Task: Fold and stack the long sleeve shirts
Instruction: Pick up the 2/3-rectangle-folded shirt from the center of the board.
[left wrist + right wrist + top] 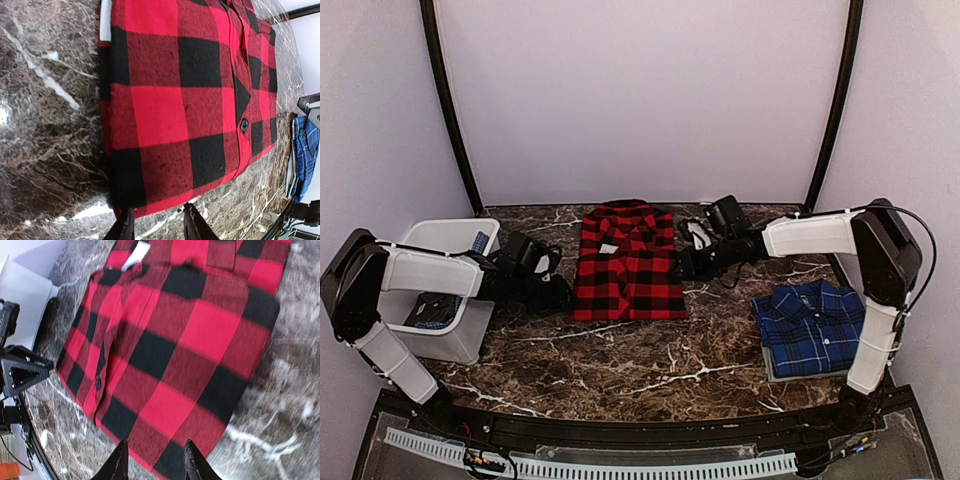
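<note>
Red-and-black checked shirt lies folded in a flat rectangle at the middle of the marble table, toward the far side, collar at the far end, front placket up with a black button showing. Blue plaid shirt lies folded at the near right, well apart from the red one. White bin stands at the left edge with some blue cloth in it. Left gripper is low at the red shirt's left near corner, jaws apart, bare marble between the fingers and the hem just beyond them; it holds nothing. Right gripper is at the shirt's right edge, jaws apart, checked cloth visible in the gap; no fabric looks pinched, though the wrist view is slightly blurred.
</note>
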### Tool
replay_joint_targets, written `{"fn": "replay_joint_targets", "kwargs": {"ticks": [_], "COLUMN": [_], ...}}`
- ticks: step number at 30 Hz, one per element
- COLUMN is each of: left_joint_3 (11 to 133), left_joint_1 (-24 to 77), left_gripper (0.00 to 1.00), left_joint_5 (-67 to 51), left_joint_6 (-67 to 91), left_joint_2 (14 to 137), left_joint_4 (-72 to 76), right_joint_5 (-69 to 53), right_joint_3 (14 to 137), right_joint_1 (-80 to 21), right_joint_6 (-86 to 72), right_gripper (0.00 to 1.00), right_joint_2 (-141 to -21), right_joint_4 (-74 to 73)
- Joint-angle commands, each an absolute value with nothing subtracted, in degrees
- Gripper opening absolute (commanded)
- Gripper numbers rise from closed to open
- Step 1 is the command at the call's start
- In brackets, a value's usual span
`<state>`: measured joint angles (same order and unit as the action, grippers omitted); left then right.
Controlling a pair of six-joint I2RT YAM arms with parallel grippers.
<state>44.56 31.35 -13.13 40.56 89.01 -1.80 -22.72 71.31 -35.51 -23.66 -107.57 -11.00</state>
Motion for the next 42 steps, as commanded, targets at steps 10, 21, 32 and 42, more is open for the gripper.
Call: {"fn": "replay_joint_targets", "kwargs": {"ticks": [10,21,32,42], "left_joint_3": [41.9,42.8,42.6,41.3], "left_joint_1": [33.0,34.4,35.6,35.7], "left_gripper": [0.30,0.29,0.29,0.30], "left_joint_5": [-5.8,-3.4,-2.9,-6.3], "left_joint_6": [43.6,43.0,43.7,44.6], "left_joint_2": [88.8,92.4,91.6,92.0], "left_joint_4": [-4.2,-6.9,-8.5,-6.1], "right_joint_5": [-19.6,-14.8,-13.1,-13.4], "right_joint_3": [59.0,56.4,54.6,55.4], "right_joint_1": [-40.9,-40.9,-41.0,-41.6], "right_joint_6": [-29.1,-30.1,-30.5,-31.0], "right_gripper": [0.30,0.27,0.27,0.27], "right_joint_2": [-101.9,-103.6,-102.7,-104.1], "right_joint_4": [-4.0,-5.3,-5.6,-5.3]}}
